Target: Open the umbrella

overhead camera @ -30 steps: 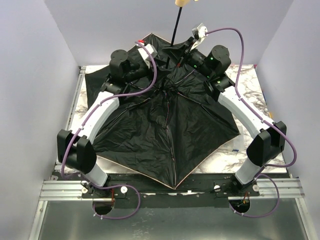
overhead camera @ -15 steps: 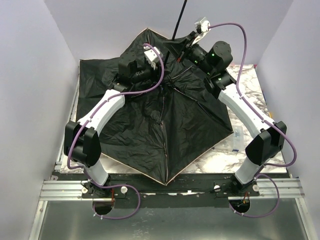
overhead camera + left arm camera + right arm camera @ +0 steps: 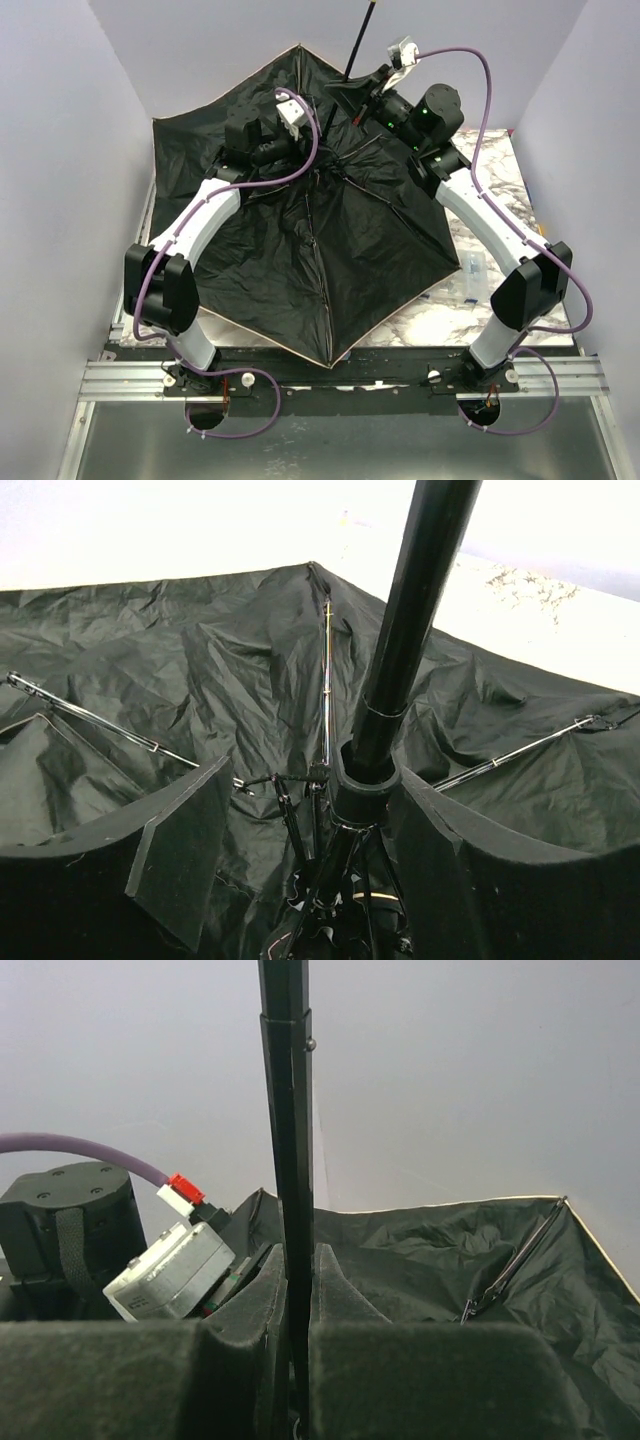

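Observation:
The umbrella [image 3: 330, 250] lies spread over the table, black inner side up and its tan edge showing. Its thin black shaft [image 3: 356, 52] rises toward the back wall; the handle is out of view. My right gripper [image 3: 352, 92] is shut on the shaft [image 3: 288, 1110], with both pads pressed against it. My left gripper [image 3: 315, 122] is open around the runner [image 3: 358, 780] on the shaft. The runner rests against the right finger [image 3: 470, 870], and the left finger [image 3: 180, 850] stands apart from it. Metal ribs [image 3: 325, 680] fan out below.
A clear plastic box [image 3: 473, 270] lies on the marble tabletop [image 3: 500, 170] at the right, beside the canopy edge. Lavender walls close in the back and both sides. The canopy covers the left and middle of the table and hangs over the front edge.
The canopy has spread wider toward the back left. My left gripper has moved down along the shaft. The handle has left the top of the view.

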Controlling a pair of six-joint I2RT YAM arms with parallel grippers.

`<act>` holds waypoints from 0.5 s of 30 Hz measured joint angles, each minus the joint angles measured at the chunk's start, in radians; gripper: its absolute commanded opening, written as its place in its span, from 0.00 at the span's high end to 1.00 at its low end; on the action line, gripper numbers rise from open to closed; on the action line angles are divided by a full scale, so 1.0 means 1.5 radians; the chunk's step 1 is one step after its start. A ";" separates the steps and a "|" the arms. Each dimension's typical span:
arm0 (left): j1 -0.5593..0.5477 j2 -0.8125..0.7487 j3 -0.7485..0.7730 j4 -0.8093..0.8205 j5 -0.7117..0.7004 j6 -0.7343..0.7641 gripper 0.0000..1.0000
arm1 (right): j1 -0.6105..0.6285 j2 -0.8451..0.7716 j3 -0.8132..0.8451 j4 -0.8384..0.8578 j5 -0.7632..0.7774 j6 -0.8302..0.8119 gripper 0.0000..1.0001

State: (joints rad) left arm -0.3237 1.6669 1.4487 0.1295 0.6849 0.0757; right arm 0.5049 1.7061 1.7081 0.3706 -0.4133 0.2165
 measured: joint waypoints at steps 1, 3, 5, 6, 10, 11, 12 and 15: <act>0.001 -0.003 0.000 -0.006 0.011 0.006 0.38 | 0.000 -0.003 -0.007 0.005 -0.002 0.000 1.00; 0.000 -0.009 0.004 -0.017 0.020 0.017 0.44 | 0.000 -0.007 -0.018 0.010 -0.004 0.000 1.00; -0.004 -0.015 0.016 -0.028 0.025 0.030 0.49 | 0.000 -0.008 -0.023 0.012 -0.008 0.000 1.00; -0.005 -0.019 0.023 -0.035 0.029 0.037 0.51 | 0.000 -0.008 -0.025 0.013 -0.009 0.000 1.00; -0.014 -0.030 0.052 -0.045 0.035 0.063 0.61 | 0.000 -0.008 -0.027 0.015 -0.017 0.000 1.00; -0.017 -0.032 0.056 -0.045 0.035 0.067 0.63 | 0.000 -0.008 -0.027 0.015 -0.018 0.001 1.00; -0.019 -0.033 0.060 -0.045 0.035 0.072 0.65 | 0.000 -0.008 -0.027 0.015 -0.019 0.001 1.00; -0.026 -0.033 0.065 -0.049 0.034 0.087 0.70 | 0.000 -0.008 -0.027 0.016 -0.022 0.004 1.00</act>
State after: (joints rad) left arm -0.3626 1.6176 1.5467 0.0559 0.7353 0.2066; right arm 0.5049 1.6939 1.6669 0.3950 -0.4461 0.2230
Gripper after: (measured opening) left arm 0.351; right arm 0.061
